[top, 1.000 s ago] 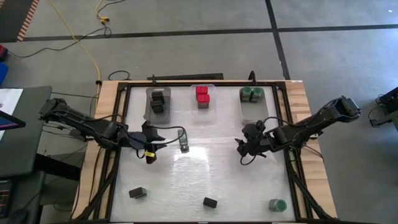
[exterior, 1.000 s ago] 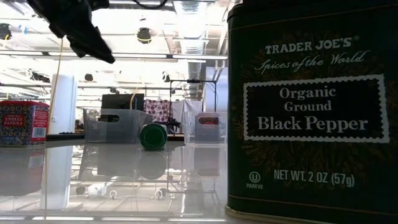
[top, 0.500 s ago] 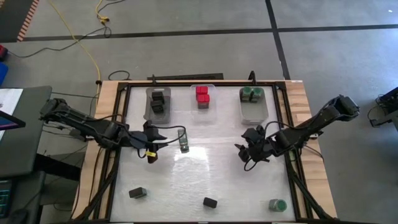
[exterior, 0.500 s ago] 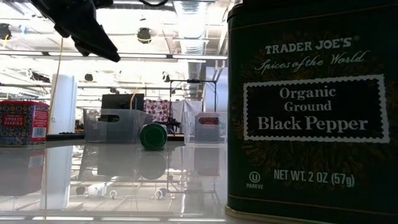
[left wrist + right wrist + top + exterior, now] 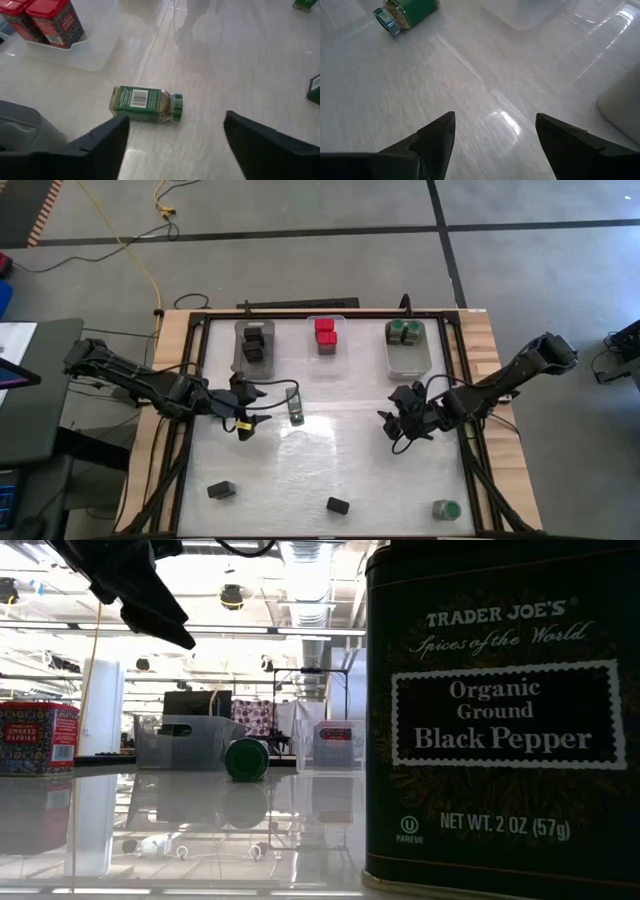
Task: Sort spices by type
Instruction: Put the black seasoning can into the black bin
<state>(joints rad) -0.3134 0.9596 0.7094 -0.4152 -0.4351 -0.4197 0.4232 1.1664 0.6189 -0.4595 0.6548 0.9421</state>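
Note:
A green-lidded spice jar lies on its side on the table's middle, seen close in the left wrist view and lid-on in the low view. My left gripper hovers open just left of it, fingers apart, touching nothing. My right gripper hangs open right of centre, also holding nothing. Loose spices sit near the front edge: a dark box, a black pepper box and a green-lidded jar.
Three translucent bins stand along the far edge: black boxes in the left bin, red ones in the middle bin, green-lidded jars in the right bin. The black pepper box fills the low view's right. A red paprika tin shows at its left.
My left gripper has opened its fingers while staying just left of the lying jar. The jar has not moved.

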